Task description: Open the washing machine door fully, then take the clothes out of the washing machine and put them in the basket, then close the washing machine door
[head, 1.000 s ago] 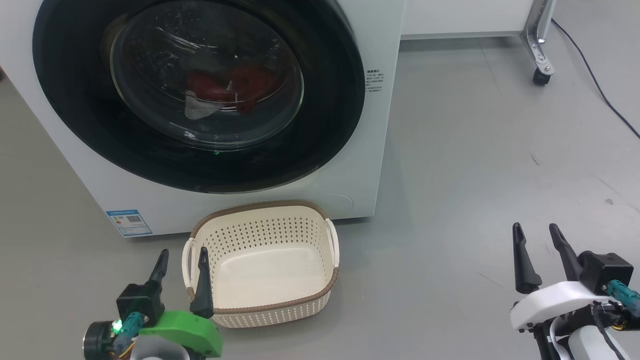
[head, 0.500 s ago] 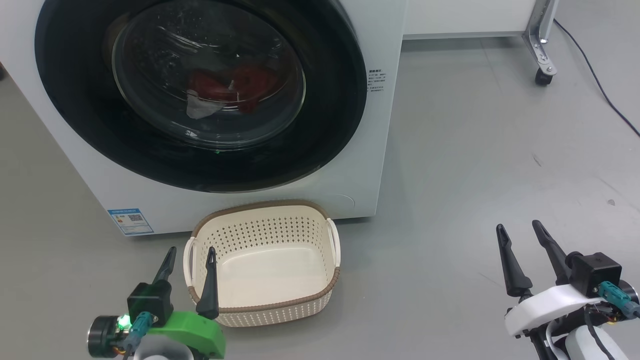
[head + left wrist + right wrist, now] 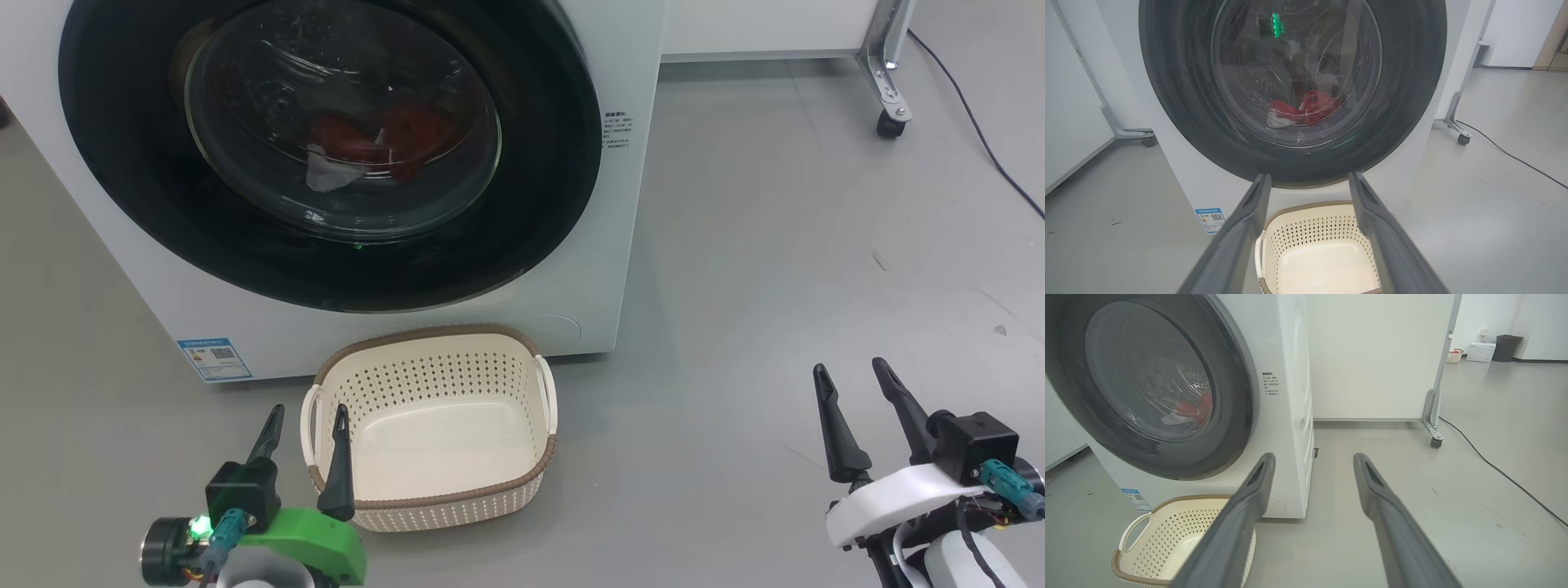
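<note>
Head view looks down on the washing machine, which stands on the grey floor with its round black washing machine door shut flush against the front. Behind the door's glass the red clothes lie low in the drum, with a pale patch among them. The basket sits empty on the floor just in front of the machine, below the door. The left pincer hovers at the basket's left end, fingers spread and gripping nothing; one finger overlaps the basket's near left corner. The right pincer hangs well apart to the right over bare floor, likewise spread and empty. A blue label marks the machine's lower left, and a black cable crosses the floor at far right.
</note>
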Robot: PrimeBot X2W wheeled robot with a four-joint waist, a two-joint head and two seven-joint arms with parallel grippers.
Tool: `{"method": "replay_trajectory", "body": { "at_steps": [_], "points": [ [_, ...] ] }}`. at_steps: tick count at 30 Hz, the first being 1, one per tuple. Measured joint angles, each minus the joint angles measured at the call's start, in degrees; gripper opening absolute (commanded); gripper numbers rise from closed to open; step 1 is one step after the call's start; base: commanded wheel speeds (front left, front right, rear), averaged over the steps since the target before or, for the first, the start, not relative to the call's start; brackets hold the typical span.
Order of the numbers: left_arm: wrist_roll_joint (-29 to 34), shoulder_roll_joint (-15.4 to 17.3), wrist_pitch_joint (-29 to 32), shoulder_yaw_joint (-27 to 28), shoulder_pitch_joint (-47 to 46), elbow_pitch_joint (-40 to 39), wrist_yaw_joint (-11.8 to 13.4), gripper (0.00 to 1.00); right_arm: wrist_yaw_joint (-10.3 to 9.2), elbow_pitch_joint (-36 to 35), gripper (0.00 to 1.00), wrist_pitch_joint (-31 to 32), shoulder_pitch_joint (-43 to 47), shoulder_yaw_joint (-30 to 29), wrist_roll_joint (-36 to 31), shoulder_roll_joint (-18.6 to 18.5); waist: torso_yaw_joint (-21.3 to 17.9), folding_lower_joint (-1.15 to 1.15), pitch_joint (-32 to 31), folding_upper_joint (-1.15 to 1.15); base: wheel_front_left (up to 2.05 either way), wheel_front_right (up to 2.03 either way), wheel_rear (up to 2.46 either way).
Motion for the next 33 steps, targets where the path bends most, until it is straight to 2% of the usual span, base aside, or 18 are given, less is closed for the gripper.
{"method": "replay_trajectory", "body": {
  "at_steps": [5,6,7,26,33],
  "points": [
    [0.00,-0.04,0.00,0.10,-0.09,0.26,0.01,1.00,0.16,-0.01,1.00,0.00,0.00,-0.60,-0.09,0.22,0.00,0.00,0.13,0.00,0.00,0.00,0.00],
    [0.00,-0.04,0.00,0.11,-0.10,0.30,0.01,1.00,0.18,-0.03,0.42,0.00,0.00,-0.79,-0.09,0.31,0.00,0.00,0.16,0.00,0.00,0.00,0.00],
    [0.00,-0.05,0.00,0.11,-0.10,0.31,0.01,1.00,0.26,-0.07,0.00,0.00,0.00,-0.94,-0.09,0.35,-0.01,0.00,0.19,0.00,0.00,0.00,0.00],
    [0.57,-0.18,0.00,-0.40,-1.89,-0.76,0.32,1.00,1.51,-0.08,0.00,0.00,-0.48,-2.76,-0.07,0.21,0.61,0.00,2.42,0.00,0.00,0.00,0.00],
    [0.63,-0.23,-0.01,-0.46,-2.33,-1.77,0.48,1.00,2.33,0.85,0.00,0.01,-2.42,-4.89,5.13,1.13,1.34,0.00,4.26,0.00,0.00,0.00,0.00]
  ]
}}
